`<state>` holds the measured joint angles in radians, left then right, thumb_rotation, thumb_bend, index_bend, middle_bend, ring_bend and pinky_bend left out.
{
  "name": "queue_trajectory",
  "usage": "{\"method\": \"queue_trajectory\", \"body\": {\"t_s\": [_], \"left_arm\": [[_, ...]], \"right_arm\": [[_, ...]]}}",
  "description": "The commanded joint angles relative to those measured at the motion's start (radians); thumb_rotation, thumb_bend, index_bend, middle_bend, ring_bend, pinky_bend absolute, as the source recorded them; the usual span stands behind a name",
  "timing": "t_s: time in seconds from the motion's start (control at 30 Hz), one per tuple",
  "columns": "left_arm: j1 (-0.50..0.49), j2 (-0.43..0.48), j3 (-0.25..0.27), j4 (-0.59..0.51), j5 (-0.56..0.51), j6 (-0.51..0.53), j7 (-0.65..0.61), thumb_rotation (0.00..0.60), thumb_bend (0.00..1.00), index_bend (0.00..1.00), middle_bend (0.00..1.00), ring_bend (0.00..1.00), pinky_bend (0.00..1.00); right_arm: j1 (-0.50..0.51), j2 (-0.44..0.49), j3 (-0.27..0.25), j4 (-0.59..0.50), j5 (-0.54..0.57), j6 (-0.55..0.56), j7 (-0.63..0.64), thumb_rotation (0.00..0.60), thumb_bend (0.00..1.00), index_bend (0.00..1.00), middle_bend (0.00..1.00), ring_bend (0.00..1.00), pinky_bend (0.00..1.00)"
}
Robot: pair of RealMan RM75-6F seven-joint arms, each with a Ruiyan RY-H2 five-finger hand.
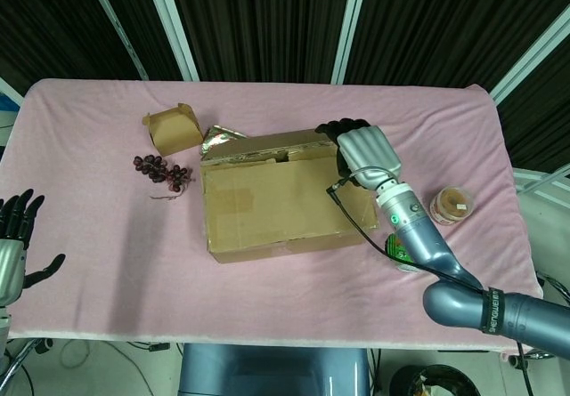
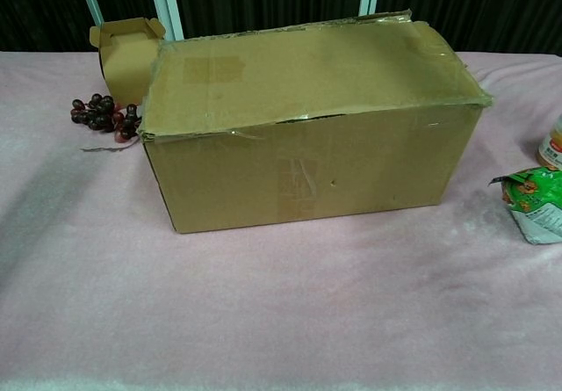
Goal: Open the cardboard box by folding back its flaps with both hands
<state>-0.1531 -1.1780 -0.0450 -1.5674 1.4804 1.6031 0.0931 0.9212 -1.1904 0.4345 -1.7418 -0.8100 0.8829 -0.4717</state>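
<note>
Two views, head one first. We see the cardboard box (image 1: 283, 195) lying mid-table on the pink cloth (image 1: 107, 236), top flaps down and closed. We see the right hand (image 1: 363, 147) over the box's far right corner, back of the hand toward the camera, dark fingers (image 1: 331, 129) curled at the far flap edge; we cannot tell whether they actually grip the flap. The left hand (image 1: 12, 236) sits at the left edge of the frame, well apart from the box, fingers spread wide and holding nothing. Left of the box we note a small open carton (image 1: 172, 129), a bunch of dark grapes (image 1: 162, 170), and a shiny wrapper (image 1: 219, 138) touching the box's far left corner. Right of the box we note a round jar (image 1: 451, 206) and a green snack bag (image 1: 399, 252), partly hidden by the right forearm.

Chest view: box (image 2: 307, 127) fills the centre, flaps closed, tape on top. Grapes (image 2: 105, 115) and small carton (image 2: 127, 53) show at left, green bag (image 2: 534, 202) and the jar's edge (image 2: 551, 145) at right. We see neither hand here.
</note>
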Motion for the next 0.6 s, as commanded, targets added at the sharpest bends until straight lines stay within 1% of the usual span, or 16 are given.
{"method": "queue_trajectory", "body": {"t_s": [0.03, 0.17, 0.6], "left_arm": [[0.001, 0.002, -0.003, -0.001, -0.001, -0.002, -0.003, 0.6, 0.16, 0.0, 0.0, 0.0, 0.0], [0.002, 0.004, -0.009, -0.002, -0.004, -0.005, -0.01, 0.6, 0.16, 0.0, 0.0, 0.0, 0.0], [0.005, 0.009, -0.018, -0.008, -0.002, -0.022, -0.015, 0.6, 0.16, 0.0, 0.0, 0.0, 0.0]], "right_arm": [[0.033, -0.033, -0.018, 0.036, 0.044, -0.007, -0.025, 0.6, 1.0, 0.28, 0.32, 0.28, 0.28], [0.052, -0.061, -0.033, 0.063, 0.077, -0.005, -0.031, 0.6, 1.0, 0.32, 0.35, 0.3, 0.28], [0.078, -0.094, -0.077, 0.119, 0.138, 0.004, -0.024, 0.6, 1.0, 0.33, 0.37, 0.31, 0.28]]}}
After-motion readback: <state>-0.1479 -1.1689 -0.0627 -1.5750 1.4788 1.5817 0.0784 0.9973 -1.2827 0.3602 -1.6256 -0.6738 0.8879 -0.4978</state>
